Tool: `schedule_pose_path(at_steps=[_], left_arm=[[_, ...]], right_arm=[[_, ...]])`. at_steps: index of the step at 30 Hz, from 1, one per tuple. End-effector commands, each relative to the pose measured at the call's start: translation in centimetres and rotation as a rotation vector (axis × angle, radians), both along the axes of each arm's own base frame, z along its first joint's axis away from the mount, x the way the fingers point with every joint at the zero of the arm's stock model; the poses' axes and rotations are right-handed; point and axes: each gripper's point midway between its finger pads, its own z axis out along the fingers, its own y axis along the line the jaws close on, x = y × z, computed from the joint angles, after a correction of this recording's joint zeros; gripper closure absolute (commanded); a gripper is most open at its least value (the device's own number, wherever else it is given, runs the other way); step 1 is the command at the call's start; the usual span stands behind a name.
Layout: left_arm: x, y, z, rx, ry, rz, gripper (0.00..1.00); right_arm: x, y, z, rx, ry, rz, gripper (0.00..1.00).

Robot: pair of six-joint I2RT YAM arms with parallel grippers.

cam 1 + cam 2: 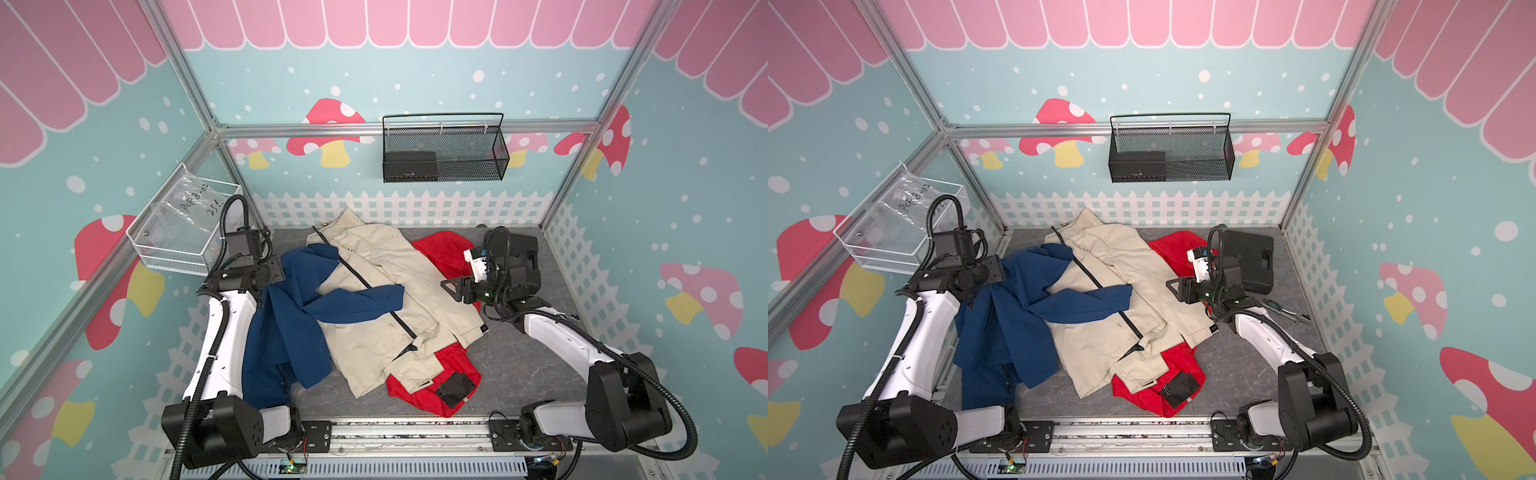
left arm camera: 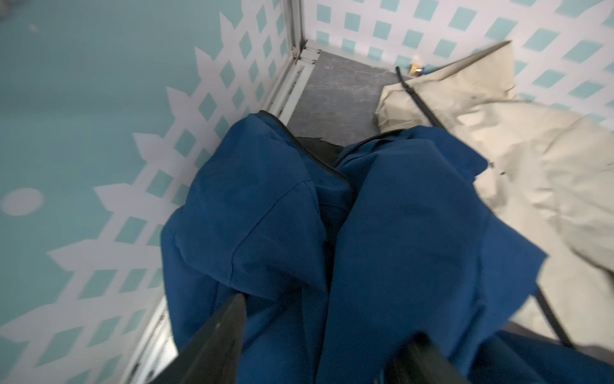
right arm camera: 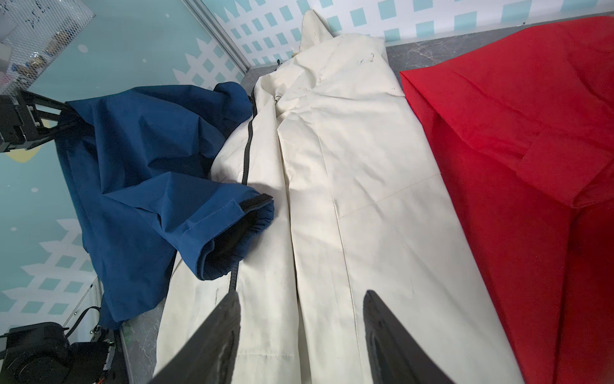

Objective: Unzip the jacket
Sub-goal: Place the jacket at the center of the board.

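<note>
Three jackets lie overlapped on the grey floor. A blue jacket [image 1: 291, 328] is on the left, a beige jacket [image 1: 374, 266] in the middle and a red jacket [image 1: 444, 249] under its right side. The beige one's black zipper [image 1: 353, 272] runs diagonally and the blue sleeve [image 3: 212, 216] crosses it. My left gripper [image 2: 327, 319] is at the blue jacket's upper edge, its jaws apart, with blue cloth draped over and between them. My right gripper [image 3: 300, 296] hovers open over the beige jacket's right side with nothing between its fingers.
A black case [image 1: 1250, 257] stands at the back right behind my right arm, and a hand tool lies on the floor beside it. A white wire basket [image 1: 183, 232] hangs on the left wall and a black mesh basket [image 1: 444, 149] on the back wall.
</note>
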Motion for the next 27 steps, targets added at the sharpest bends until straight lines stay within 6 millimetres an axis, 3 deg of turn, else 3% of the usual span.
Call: schedule_pose_path(at_steps=[1,5,11,14,20,24,27], left_arm=[[0.5,-5.0,3.2,-0.111,-0.119,-0.185,0.26],[-0.9,-11.2,4.1,-0.136,-0.109,-0.342,0.21],[-2.9,-20.8,2.6,-0.258,-0.047,-0.553,0.21],[-2.4,-24.7,1.1,-0.307,-0.029,-0.625,0.21],[0.2,-29.5,-2.4,-0.124,0.03,-0.809,0.18],[0.3,-33.2,-4.9,0.018,0.083,-1.016,0.17],[0.4,-34.6,-6.8,0.05,0.135,-1.075,0.17]], right_arm=[[-0.1,-0.1,-0.4,-0.006,-0.008,0.008,0.39],[-0.1,-0.2,-0.8,-0.008,0.002,0.003,0.39],[0.1,-0.2,-0.7,-0.011,-0.002,-0.002,0.39],[0.2,-0.1,-0.9,-0.012,0.0,0.004,0.39],[-0.1,-0.3,-0.6,-0.017,-0.014,0.002,0.39],[-0.3,-0.4,-0.6,-0.026,-0.022,0.001,0.37],[-0.3,-0.5,-0.6,-0.032,-0.027,-0.002,0.37]])
